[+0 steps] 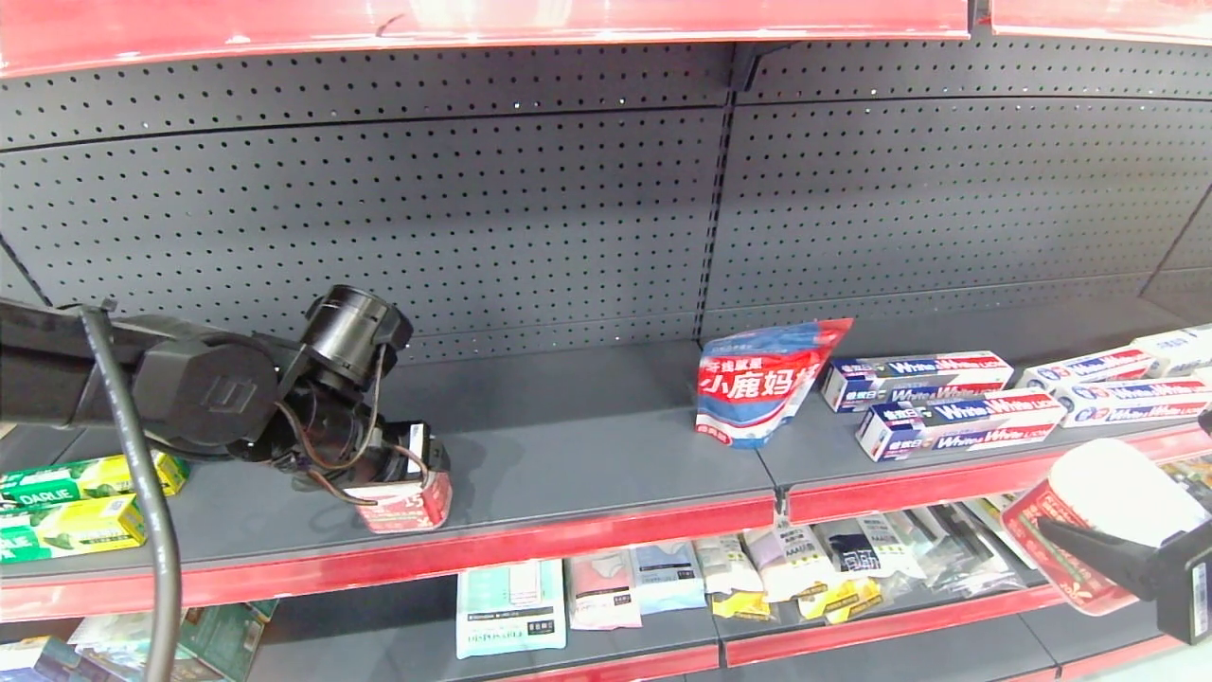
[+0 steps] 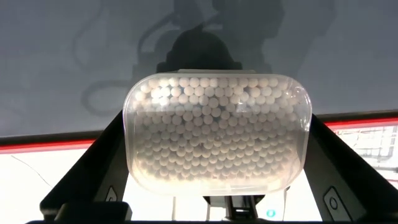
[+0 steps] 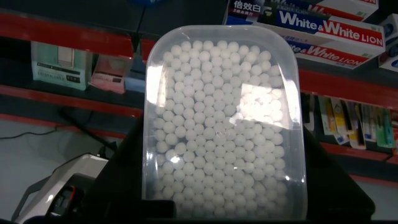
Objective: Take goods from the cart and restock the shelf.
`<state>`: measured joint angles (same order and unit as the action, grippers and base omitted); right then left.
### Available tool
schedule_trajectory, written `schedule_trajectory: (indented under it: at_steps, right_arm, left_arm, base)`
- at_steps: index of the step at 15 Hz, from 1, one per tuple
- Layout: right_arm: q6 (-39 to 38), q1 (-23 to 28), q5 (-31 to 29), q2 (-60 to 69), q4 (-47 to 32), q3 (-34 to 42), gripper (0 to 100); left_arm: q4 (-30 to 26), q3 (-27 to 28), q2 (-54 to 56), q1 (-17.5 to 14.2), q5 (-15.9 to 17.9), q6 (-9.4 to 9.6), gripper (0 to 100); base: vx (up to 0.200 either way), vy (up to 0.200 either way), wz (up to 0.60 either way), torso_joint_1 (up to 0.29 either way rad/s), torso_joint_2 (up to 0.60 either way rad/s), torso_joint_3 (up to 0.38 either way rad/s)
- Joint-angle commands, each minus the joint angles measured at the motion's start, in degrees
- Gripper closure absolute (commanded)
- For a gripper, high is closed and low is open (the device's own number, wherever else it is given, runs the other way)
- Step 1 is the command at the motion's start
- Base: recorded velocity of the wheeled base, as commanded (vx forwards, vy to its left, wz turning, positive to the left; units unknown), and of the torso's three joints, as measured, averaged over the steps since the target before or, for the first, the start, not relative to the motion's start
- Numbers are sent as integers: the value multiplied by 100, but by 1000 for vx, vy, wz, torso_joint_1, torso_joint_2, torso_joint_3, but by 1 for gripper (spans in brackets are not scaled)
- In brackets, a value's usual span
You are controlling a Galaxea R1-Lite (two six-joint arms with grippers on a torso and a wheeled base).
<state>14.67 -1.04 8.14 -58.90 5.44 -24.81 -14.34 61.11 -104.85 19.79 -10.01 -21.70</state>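
Left arm (image 1: 189, 388): enters at the left edge of the head view at mid height and runs level toward the centre. A loose cable (image 1: 151, 493) hangs across it. The wrist (image 1: 355, 332) is bent downward. The left gripper (image 1: 402, 478), lower left of centre, is clamped on a clear tub (image 1: 407, 504). In the left wrist view its dark fingers (image 2: 93, 174) press both sides of the tub.

Right gripper (image 1: 1108, 554): lower right corner of the head view, angled toward upper left, clamped on a second clear tub (image 1: 1117, 493).

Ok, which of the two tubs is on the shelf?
The left tub, in the left gripper, on the grey shelf; the right tub hangs in the right gripper, off it.
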Motion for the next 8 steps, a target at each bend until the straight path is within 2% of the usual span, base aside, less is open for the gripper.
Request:
schedule_trajectory:
  at_steps: [1, 8]
  right_arm:
    - [1, -2, 3, 2, 1, -15, 100]
    - [1, -2, 3, 46, 1, 2, 100]
  left_arm:
    - [-8, -38, 44, -1, -1, -1, 100]
    - [-113, -143, 79, 8, 34, -10, 100]
  base:
    - [0, 0, 0, 0, 0, 0]
    - [0, 0, 0, 0, 0, 0]
